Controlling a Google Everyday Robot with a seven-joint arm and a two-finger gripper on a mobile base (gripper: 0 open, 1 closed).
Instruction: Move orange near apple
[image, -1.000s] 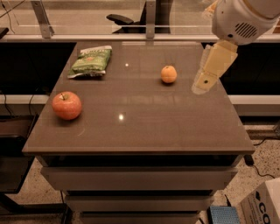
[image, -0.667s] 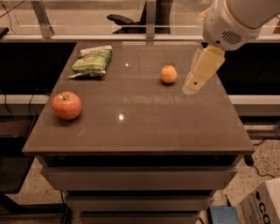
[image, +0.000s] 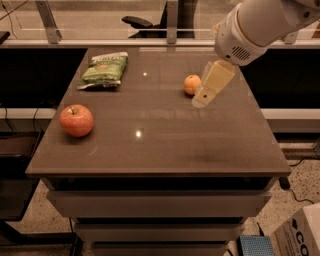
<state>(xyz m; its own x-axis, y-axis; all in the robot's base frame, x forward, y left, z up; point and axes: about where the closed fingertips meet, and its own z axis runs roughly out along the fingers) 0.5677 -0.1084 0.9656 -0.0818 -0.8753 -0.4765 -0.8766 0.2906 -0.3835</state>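
Leftward travel has carried the cream-coloured two-finger gripper (image: 199, 101) across the back right of the top since the earlier frame, so it now hangs above and beside the fruit it is after. Nothing else has shifted.

Under the gripper spreads the broad brown, glossy-topped desk (image: 165, 145), which carries everything. Above and to the right of the gripper is the bulky white rounded arm housing (image: 260, 25) from which it slants down. Well to the left of the gripper and further back lies a flat green crinkled snack bag (image: 102, 70). Also far to the left of the gripper, but nearer the front edge, sits the large round red-orange apple (image: 76, 120) with its short dark stem. Immediately left of the gripper's tip, but still well below it, is the small round matte orange (image: 192, 84).

The gripper is seen side-on and holds nothing; whether it is set wide or narrow, I cannot tell.

The orange looks light and firm, with a skin dull enough to give fair purchase. Being round, it would likely roll if nudged on this slick top. The best hold, I judge, is across its widest middle, from directly above and squarely centred. Only moderate squeeze should be needed, as the peel can bruise.
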